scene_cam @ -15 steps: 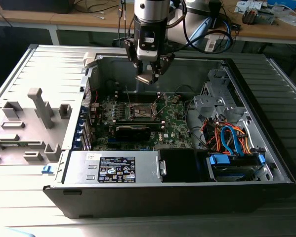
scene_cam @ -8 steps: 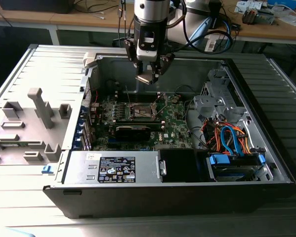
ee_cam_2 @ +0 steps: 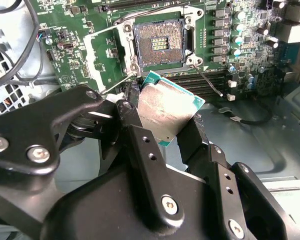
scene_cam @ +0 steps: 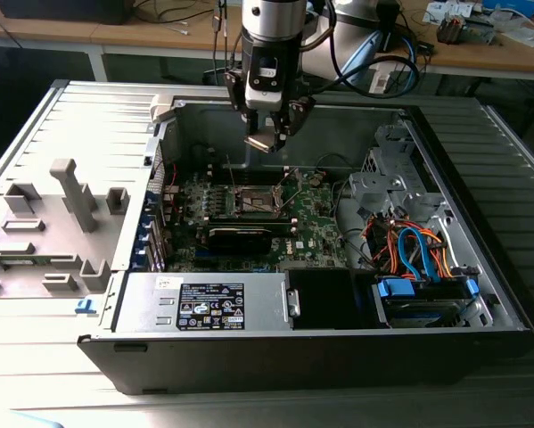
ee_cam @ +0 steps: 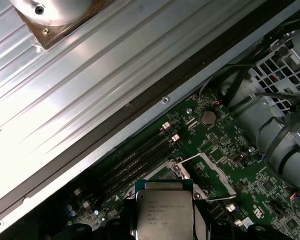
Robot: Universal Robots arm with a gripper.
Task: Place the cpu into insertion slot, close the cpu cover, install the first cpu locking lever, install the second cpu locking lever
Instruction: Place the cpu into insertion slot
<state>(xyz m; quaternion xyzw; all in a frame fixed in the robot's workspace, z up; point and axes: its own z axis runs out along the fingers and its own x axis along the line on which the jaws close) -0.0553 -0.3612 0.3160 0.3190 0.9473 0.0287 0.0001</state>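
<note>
second wrist view, end effector (ee_cam_2: 163,121) gripping cpu (ee_cam_2: 166,107)

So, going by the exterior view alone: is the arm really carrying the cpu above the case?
Observer: Yes. In the second wrist view the fingers clamp the cpu by its edges, metal top showing.
Operator: And the socket?
Observer: In that same view the socket lies open and empty, contacts bare.
Operator: And the cpu cover?
Observer: In the first wrist view the cpu cover is folded open beside the socket.
</note>
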